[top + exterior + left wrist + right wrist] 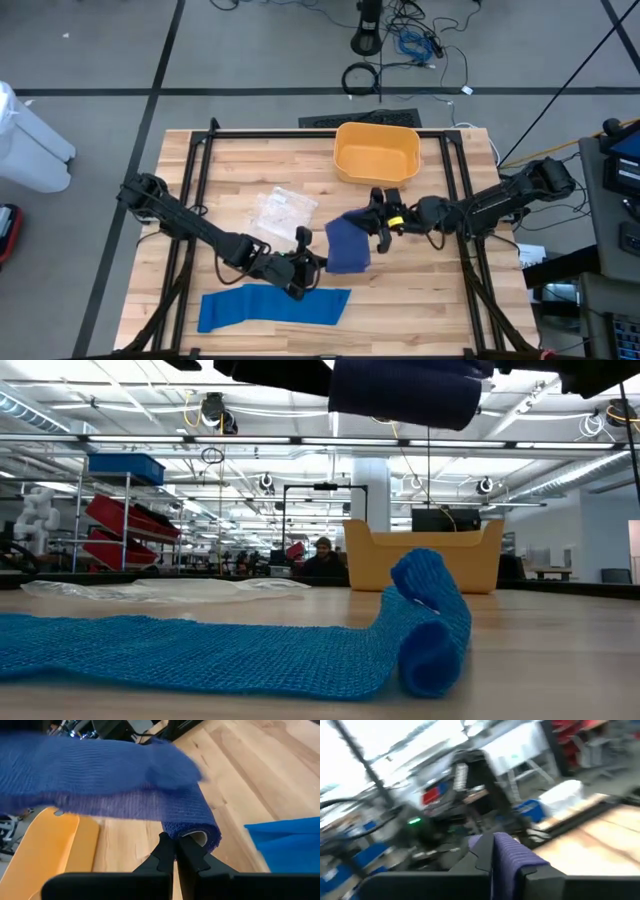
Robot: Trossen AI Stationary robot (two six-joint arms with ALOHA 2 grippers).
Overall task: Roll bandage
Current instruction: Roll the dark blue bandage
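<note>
- Between the two tools, above the middle of the table, hung the dark blue bandage, lifted clear of the wood.
- The left tool had its fingers together, pinching the rolled end of the dark blue bandage; the roll sat directly ahead of its fingertips in the left wrist view.
- The right tool gripped the opposite edge; the right wrist view showed the fabric clamped between its fingers.
- Step in hand, as judged: winding the dark blue bandage, with a short roll formed and a loose flap remaining.
- Next move, as judged: the left tool would need to turn the roll further while the right tool kept the flap taut; slack could loosen the roll.
- Count: two bandages. The second, a light blue bandage, lay mostly flat on the table just beside the left tool, one end curled.
- Count: one yellow bin beyond the right tool; one clear plastic wrapper near the left arm.
</note>
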